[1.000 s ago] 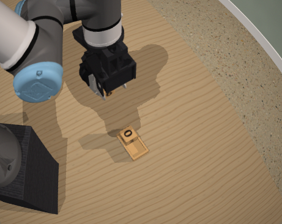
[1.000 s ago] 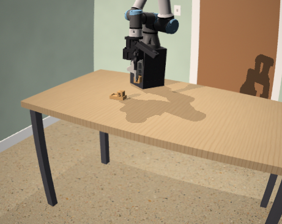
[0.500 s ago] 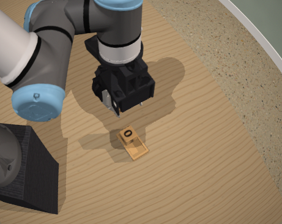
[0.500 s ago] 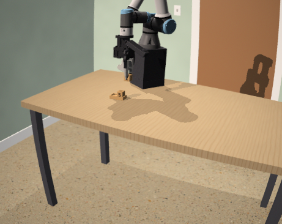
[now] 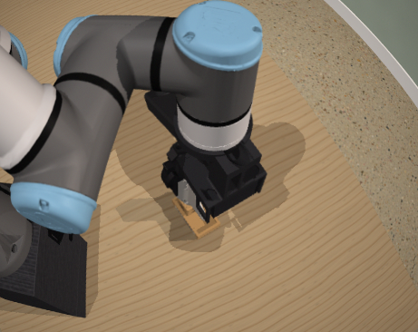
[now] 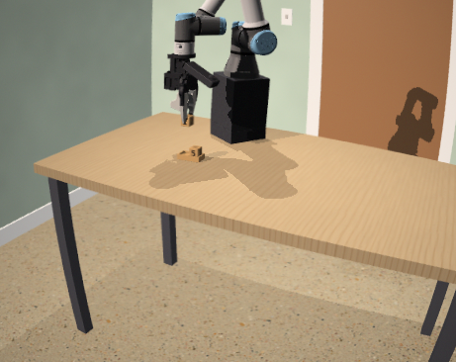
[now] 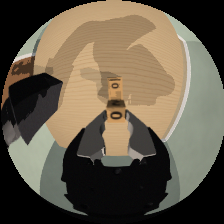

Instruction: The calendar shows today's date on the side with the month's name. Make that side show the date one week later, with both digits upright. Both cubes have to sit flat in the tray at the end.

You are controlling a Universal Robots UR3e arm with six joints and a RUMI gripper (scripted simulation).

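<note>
The tray (image 5: 199,229) (image 6: 184,158) stands on the table. One cube (image 6: 196,151) (image 7: 115,86) sits at one end of it, with a 5 on a side in the exterior view and a 0 on top in the wrist view. My gripper (image 6: 186,122) (image 7: 116,110) is shut on the other cube (image 6: 189,120) (image 7: 116,112) and holds it in the air above the table. The held cube shows a 0 in the wrist view; the digit on its darker face is unclear. In the top view the gripper hides much of the tray. The month's name cannot be read.
The black pedestal (image 5: 62,272) (image 6: 240,106) of the arm stands beside the tray area. The table edge (image 6: 105,194) runs along the front in the exterior view. A dark part (image 7: 35,100) shows at the left of the wrist view.
</note>
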